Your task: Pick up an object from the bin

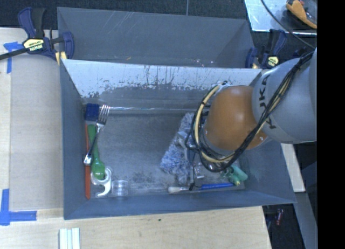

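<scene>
**Approach step of the pick.** The gripper [195,178] stands low in the near right part of the bin [75,135], at the edge of a crumpled blue-grey cloth [173,153]. A blue pen-like stick [218,186] lies just beside it on the floor, and a green piece [237,175] a little further right. Whether its spread is wide or narrow is not to be made out, as the orange wrist cover [232,124] and cables [200,118] mask it. The next move, as judged, is to settle on one thing – probably the cloth – then close and lift clear of the stick. Well apart, along the left wall, a fork [95,135], a blue block [91,112] and a green-handled thing [97,168] overlap – their outlines are hard to separate.
</scene>
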`<state>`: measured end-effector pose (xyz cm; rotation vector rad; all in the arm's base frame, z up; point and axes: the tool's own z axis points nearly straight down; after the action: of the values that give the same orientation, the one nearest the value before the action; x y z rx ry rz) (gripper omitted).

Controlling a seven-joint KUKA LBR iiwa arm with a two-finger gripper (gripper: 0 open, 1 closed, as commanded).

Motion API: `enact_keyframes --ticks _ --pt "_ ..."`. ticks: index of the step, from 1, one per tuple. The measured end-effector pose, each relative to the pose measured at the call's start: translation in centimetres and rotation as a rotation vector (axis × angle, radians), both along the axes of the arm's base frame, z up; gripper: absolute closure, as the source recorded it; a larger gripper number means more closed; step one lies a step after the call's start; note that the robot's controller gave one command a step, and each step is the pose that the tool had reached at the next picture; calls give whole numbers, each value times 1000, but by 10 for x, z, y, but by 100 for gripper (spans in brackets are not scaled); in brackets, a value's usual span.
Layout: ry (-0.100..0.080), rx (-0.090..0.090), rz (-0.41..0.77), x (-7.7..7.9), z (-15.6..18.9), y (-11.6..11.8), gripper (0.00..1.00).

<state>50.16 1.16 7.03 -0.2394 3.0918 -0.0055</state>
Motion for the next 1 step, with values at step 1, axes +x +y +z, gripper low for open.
enact_keyframes --ticks 1 --pt "7 3 -53 -3 14 15 0"
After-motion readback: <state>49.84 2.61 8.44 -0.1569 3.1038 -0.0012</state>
